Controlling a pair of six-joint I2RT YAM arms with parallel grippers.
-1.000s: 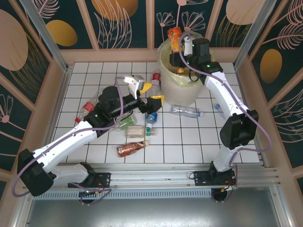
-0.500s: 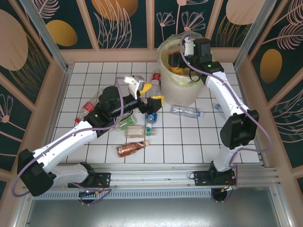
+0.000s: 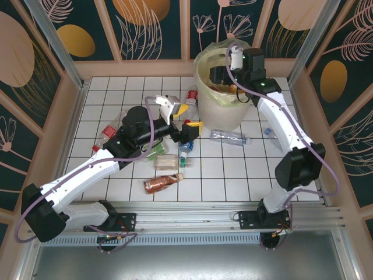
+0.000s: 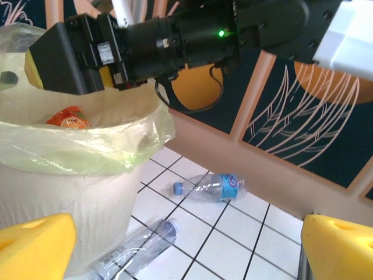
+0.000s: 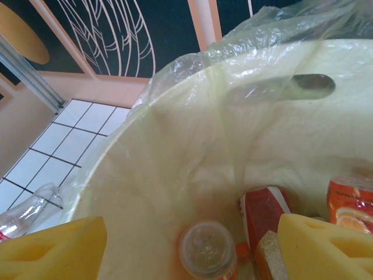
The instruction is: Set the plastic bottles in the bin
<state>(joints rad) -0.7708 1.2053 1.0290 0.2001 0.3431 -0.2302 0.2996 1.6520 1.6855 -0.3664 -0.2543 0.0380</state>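
Dropped bottle (image 5: 207,252) stands on end inside the bin (image 5: 192,146)

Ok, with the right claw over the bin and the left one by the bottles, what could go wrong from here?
1. The right claw hangs over the bin mouth beside the loose bag liner; pulling out could snag it.
2. The open left claw sits near the bin wall, not far from the right arm; they might collide.
3. The clear bottle by the bin base may roll if nudged.

White-tiled table (image 3: 233,169): bottles (image 3: 228,137), bin (image 3: 226,115) (bag-lined)
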